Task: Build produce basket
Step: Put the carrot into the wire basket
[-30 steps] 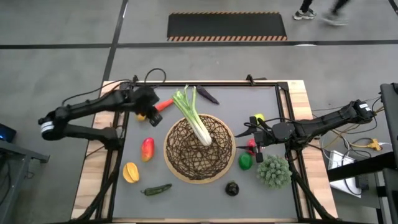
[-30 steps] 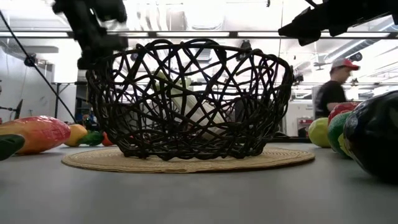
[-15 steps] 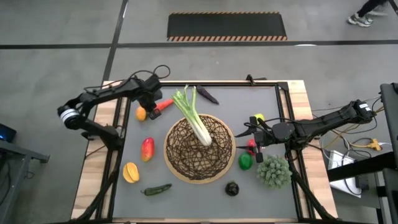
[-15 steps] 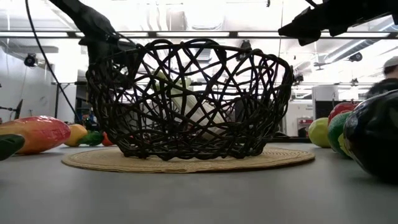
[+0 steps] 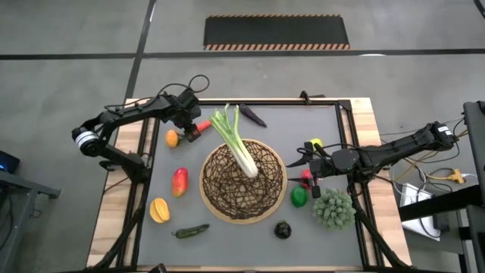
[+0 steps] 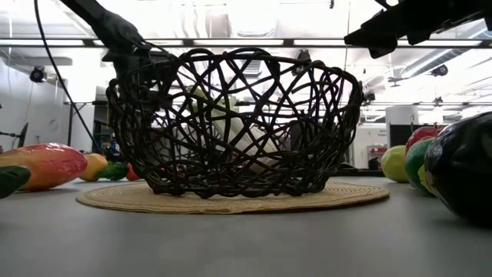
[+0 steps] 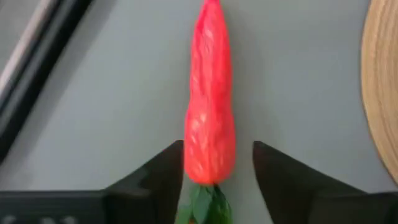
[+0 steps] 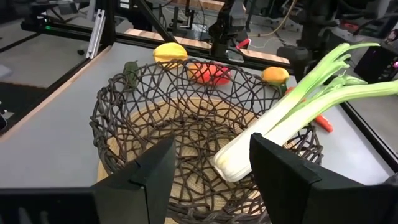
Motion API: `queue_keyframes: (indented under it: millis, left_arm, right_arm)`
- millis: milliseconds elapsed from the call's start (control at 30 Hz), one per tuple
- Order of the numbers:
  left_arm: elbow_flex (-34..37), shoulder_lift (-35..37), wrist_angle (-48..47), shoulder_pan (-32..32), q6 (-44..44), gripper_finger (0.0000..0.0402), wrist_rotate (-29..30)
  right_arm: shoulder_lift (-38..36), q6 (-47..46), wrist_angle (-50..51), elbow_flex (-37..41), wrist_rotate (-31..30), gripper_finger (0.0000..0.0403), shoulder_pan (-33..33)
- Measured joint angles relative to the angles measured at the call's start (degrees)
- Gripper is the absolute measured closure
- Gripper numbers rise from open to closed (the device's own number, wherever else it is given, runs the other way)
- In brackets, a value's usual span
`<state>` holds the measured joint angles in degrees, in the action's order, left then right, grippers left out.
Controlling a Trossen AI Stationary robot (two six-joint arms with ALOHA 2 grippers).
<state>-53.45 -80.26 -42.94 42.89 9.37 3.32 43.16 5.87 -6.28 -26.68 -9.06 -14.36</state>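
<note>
Jaws of the left gripper [image 7: 211, 180] stand apart on either side of the orange carrot [image 7: 211, 99], near its leafy end, not visibly pressing on it; the carrot lies flat on the grey bench [image 5: 227, 227]. In the high view the left arm reaches in from the bench's left edge, elbow bent outward, with the left gripper [image 5: 189, 125] low over the carrot [image 5: 198, 127] at the far left, just beside the basket [image 5: 227, 193]. The basket sits in the middle of the bench on its round tan mat, and the leek [image 5: 236, 144] lies in it, white end inside and green leaves hanging over the far edge.

The right arm stretches in from the right side, its gripper [image 5: 309, 168] held near the basket's right edge with jaws spread wide and gripping nothing; its wrist view looks across the basket [image 8: 155, 106] at the leek [image 8: 280, 124].

A lime [image 5: 299, 196] lies right of the basket.
</note>
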Motion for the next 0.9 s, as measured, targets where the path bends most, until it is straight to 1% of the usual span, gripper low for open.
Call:
queue_keyframes:
  millis: [67, 167, 467, 700, 900]
  left_arm:
    - [0.02, -0.38, 1.63, 0.00, -0.02, 0.0203, 0.08]
    - [0.02, -1.42, 2.91, 0.03, 0.00, 0.0189, 0.10]
    - [0.04, -6.58, 5.45, 0.17, 0.33, 0.0187, 0.12]
    - [0.04, -10.69, 5.47, 0.24, 0.56, 0.0187, 0.14]
    - [0.07, -11.88, 5.45, 0.24, 1.97, 0.0191, 0.55]
  right_arm:
    - [0.00, -0.33, 0.00, 0.00, 0.00, 0.0213, -0.01]
    - [0.00, -0.45, 0.00, 0.00, 0.00, 0.0213, -0.01]
    - [0.00, -0.85, 0.03, 0.00, 0.00, 0.0213, -0.01]
    - [0.00, -0.94, 0.04, 0.00, 0.00, 0.0213, -0.01]
    - [0.00, -0.94, 0.04, 0.00, 0.00, 0.0213, -0.01]
